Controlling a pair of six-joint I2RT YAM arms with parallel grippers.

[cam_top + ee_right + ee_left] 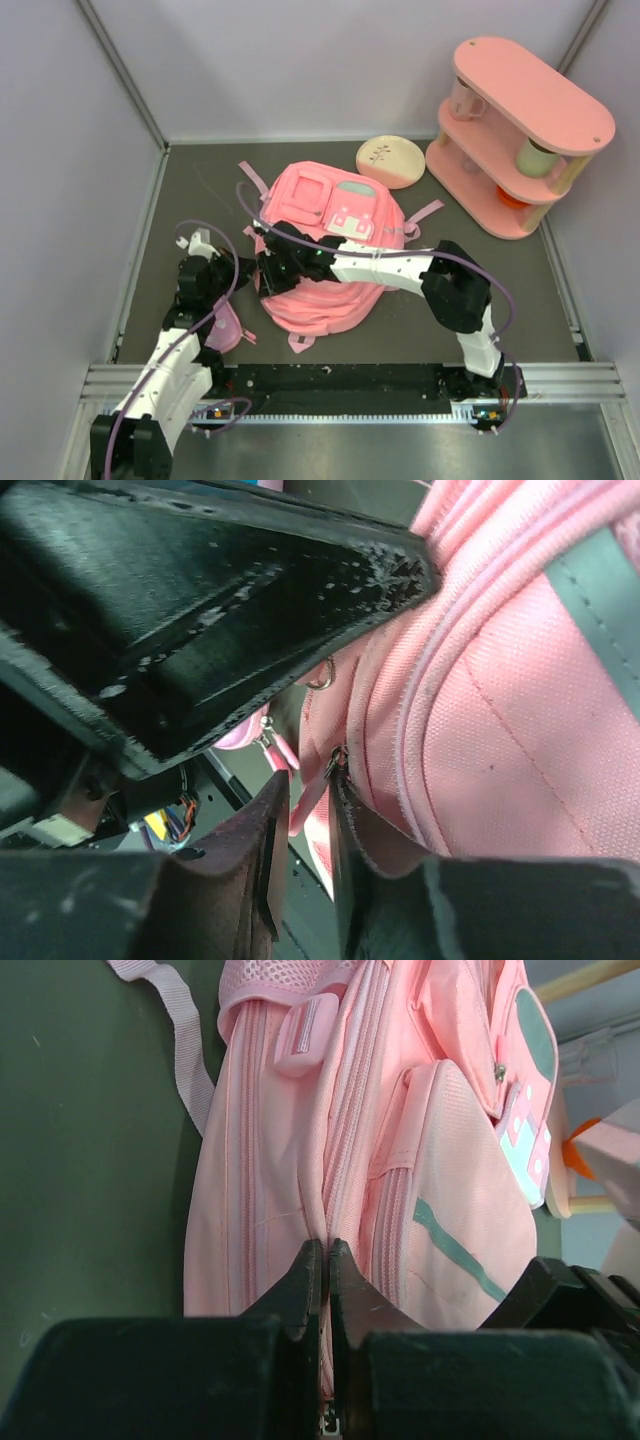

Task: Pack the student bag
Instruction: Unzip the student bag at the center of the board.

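Observation:
The student bag [330, 215], a soft pink backpack with a white-and-mint patch, lies on the dark table in the middle of the top view. My left gripper [326, 1245] is at the bag's left side, shut on a fold of pink fabric [330, 1160] beside a zip seam. My right gripper [308, 780] reaches across the bag to the same edge, close to the left one. Its jaws stand a little apart. A pink zip pull tab [311, 801] hangs loose between them from its slider [336, 756].
A small pink pouch [225, 330] lies by the left arm, near the front rail. A cream round disc [390, 162] sits behind the bag. A pink three-tier shelf [520, 130] holding cups and an orange bowl stands at back right. Walls close in left and right.

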